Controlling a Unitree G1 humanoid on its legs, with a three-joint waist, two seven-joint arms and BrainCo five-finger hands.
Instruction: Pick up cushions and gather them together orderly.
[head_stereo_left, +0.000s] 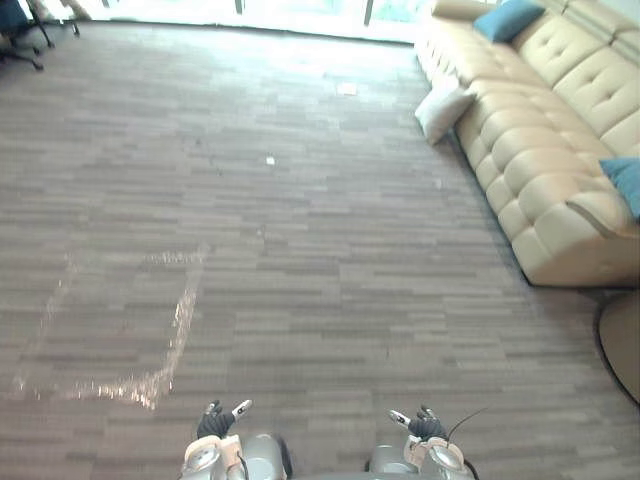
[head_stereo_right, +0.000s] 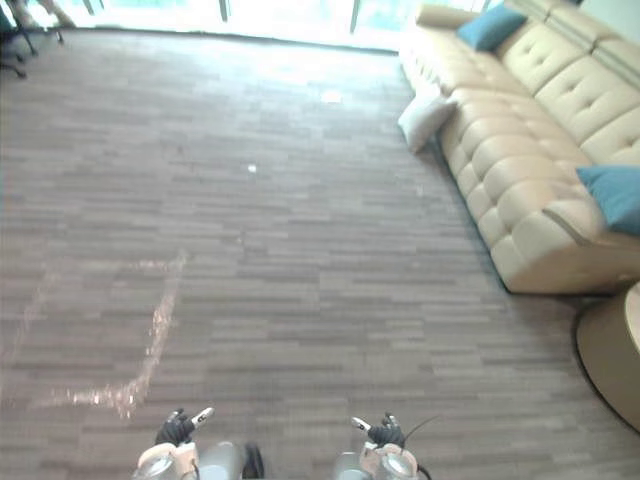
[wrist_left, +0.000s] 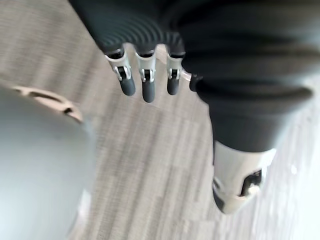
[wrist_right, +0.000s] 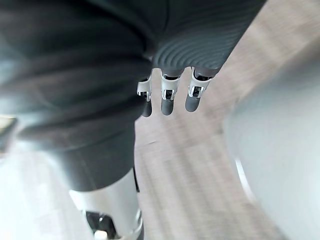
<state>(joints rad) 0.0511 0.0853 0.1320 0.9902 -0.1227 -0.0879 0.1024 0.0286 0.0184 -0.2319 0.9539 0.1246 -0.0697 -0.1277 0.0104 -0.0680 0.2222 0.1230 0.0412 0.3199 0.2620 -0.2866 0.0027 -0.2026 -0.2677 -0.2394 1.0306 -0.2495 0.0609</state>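
Left eye view: left hand (head_stereo_left: 215, 421), right hand (head_stereo_left: 426, 426) empty, fingers (wrist_left: 147, 86) straight; white cushion (head_stereo_left: 443, 108) against tufted cream sofa (head_stereo_left: 545, 150).

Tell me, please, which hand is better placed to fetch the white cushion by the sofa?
Right, likely: the white square fabric cushion leans against the beige tufted sofa on the robot's right. The right hand and left hand both hang open, empty.

blue cushions (head_stereo_left: 508, 20) (head_stereo_left: 625, 183): 2 | white cushion (head_stereo_left: 443, 110): 1 | sofa (head_stereo_left: 540, 150): 1 | chair (head_stereo_left: 18, 40): possibly 1
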